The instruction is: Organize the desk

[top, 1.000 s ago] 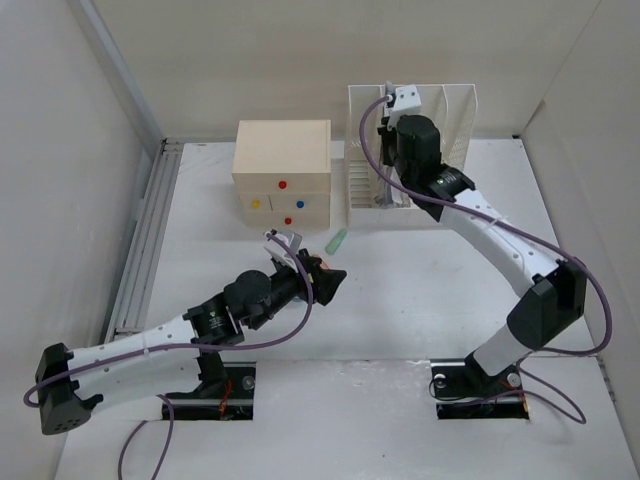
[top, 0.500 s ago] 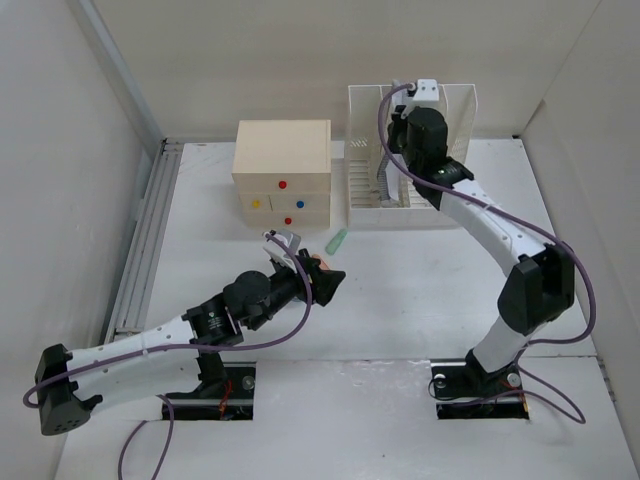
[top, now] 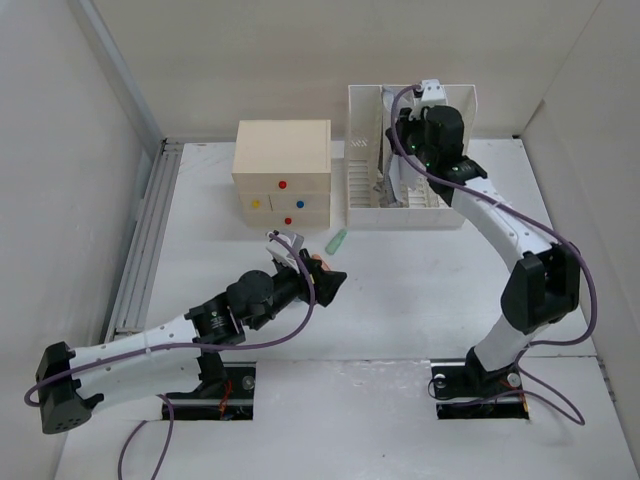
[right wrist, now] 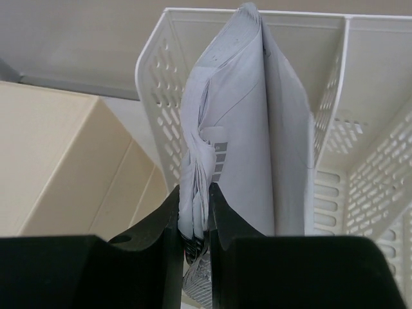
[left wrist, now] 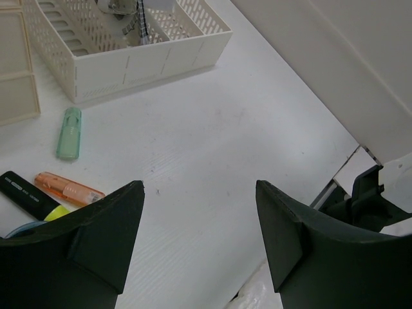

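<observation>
Holding a bundle of grey papers (right wrist: pixel 244 122) by its lower edge, my right jaws stand narrow and press the sheets from both sides. The bundle stands upright inside the white file rack (top: pixel 362 112), in one compartment, between a perforated wall of the rack and a divider. Which compartment it is I cannot tell for sure from above, because my own arm covers part of the rack.

Just beside the rack, on its left, stands the cream drawer box (top: pixel 282 148). Its front carries small drawers with red, yellow and blue knobs. All of them are pushed in, so what they hold is hidden from me.

My left jaws are wide apart and hold nothing. They hang above the worktop (top: pixel 420 290), in front of the drawer box.

On this worktop lies a pale green marker (left wrist: pixel 69 132), near the front of the rack but apart from it. Closer to my left jaws lie an orange marker (left wrist: pixel 67 188) and a black pen (left wrist: pixel 26 193) with a yellow end, side by side.

The worktop itself is white and flat, and it reaches from the bases of my arms to the back wall. A grooved metal rail (top: pixel 140 250) runs along its left edge. Pale walls (top: pixel 60 150) close it on the left, at the back and on the right.
</observation>
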### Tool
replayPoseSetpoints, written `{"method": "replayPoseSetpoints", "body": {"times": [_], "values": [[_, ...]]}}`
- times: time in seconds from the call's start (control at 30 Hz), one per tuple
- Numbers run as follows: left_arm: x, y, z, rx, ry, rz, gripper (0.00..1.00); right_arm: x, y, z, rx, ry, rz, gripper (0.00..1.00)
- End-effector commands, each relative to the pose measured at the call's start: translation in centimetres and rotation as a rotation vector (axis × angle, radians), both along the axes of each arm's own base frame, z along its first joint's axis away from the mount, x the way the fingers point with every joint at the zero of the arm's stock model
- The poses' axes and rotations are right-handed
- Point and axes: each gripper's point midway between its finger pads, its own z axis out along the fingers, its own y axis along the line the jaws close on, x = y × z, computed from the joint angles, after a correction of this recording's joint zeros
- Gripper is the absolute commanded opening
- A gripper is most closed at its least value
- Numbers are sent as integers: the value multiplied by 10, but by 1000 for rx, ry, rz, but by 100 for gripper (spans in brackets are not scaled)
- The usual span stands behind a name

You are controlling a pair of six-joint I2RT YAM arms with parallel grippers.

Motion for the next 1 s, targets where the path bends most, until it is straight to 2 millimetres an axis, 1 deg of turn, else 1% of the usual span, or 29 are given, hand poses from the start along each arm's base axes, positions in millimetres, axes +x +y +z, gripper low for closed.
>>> {"method": "replayPoseSetpoints", "body": {"times": [0.0, 0.03, 0.07, 0.1, 0.13, 0.17, 0.23, 0.3, 0.33, 0.37, 0.4, 0.43, 0.47, 0.5, 0.53, 0.57, 0.6, 0.63, 0.67, 0.7, 0.73, 0.77, 0.8, 0.83, 0.87, 0.9, 0.93, 0.97], "values": [[0, -1, 22, -78, -23, -1, 67, -5, 22, 38, 125, -106, 220, 0], [0, -1, 19, -70, -19, -1, 67, -2, 19, 31, 123, -99, 220, 0], [0, 0, 15, -62, -15, -1, 67, -3, 19, 22, 120, -81, 219, 0], [0, 2, 18, -71, -20, 10, 67, -4, 20, 16, 127, -63, 226, 0], [0, 4, 16, -71, -20, 10, 69, -4, 20, 12, 128, -69, 227, 0], [0, 4, 16, -71, -20, 10, 69, -6, 21, -6, 142, -26, 222, 0], [1, 7, 15, -72, -22, 22, 69, -11, 16, -11, 157, -15, 197, 0], [1, 7, 15, -72, -22, 22, 69, -17, 13, -28, 174, 29, 178, 0], [1, 7, 15, -72, -22, 22, 69, -19, 7, -33, 168, 36, 146, 0], [1, 6, 17, -81, -26, 22, 69, -21, 9, -28, 167, 26, 139, 0], [1, 5, 15, -72, -22, 22, 69, -23, 5, -33, 151, 28, 125, 0], [1, 5, 14, -72, -22, 22, 69, -28, 8, -28, 135, 10, 126, 4], [2, 4, 12, -64, -18, 22, 69, -33, 12, -29, 88, -8, 141, 43], [2, 4, 12, -64, -18, 22, 69, -35, 12, -23, 90, -19, 142, 68], [2, 4, 17, -74, -23, 22, 69, -39, 15, -20, 44, -41, 163, 85], [4, 5, 17, -73, -24, 34, 69, -43, 10, -9, 17, -71, 159, 99], [6, 7, 23, -84, -30, 52, 70, -50, 15, -7, -23, -83, 169, 100], [8, 9, 23, -84, -31, 68, 72, -53, 10, -3, -93, -97, 163, 100], [14, 13, 28, -87, -36, 109, 76, -60, 6, 20, -116, -151, 149, 100], [18, 17, 35, -99, -43, 139, 79, -64, 3, 31, -142, -186, 131, 100], [21, 21, 35, -98, -45, 170, 82, -70, -1, 40, -161, -206, 132, 100], [25, 25, 40, -107, -50, 204, 88, -78, -1, 45, -210, -229, 168, 100], [34, 38, 47, -136, -51, 293, 100, -93, 5, 58, -216, -266, 238, 100], [41, 46, 50, -148, -58, 345, 100, -102, 9, 57, -221, -266, 288, 100], [44, 55, 53, -166, -57, 392, 100, -114, 14, 42, -271, -246, 363, 100], [50, 66, 65, -190, -67, 466, 100, -127, 17, 41, -279, -249, 415, 100], [59, 74, 67, -180, -68, 516, 100, -136, 22, 35, -273, -237, 465, 100], [66, 81, 69, -171, -69, 553, 100, -145, 24, 23, -271, -204, 504, 100]]}}
